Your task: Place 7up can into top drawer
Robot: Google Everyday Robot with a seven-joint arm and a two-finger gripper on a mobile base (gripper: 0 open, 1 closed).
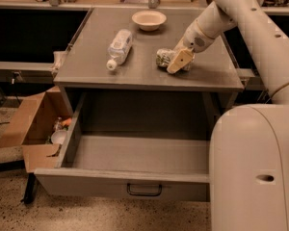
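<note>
Camera view: we're at the grasp step. Gripper (179,61) is at the 7up can's (164,57) right end; we can't tell if it's clamped. The can is on the tabletop (135,76), and the top drawer (86,179) stands open below and in front of it. Next: confirm grip, lift, carry forward, lower in. Can markings look greenish; no text readable.

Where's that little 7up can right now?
In the camera view, the 7up can lies on the cabinet top, right of the water bottle, with the gripper at its right end.
</note>
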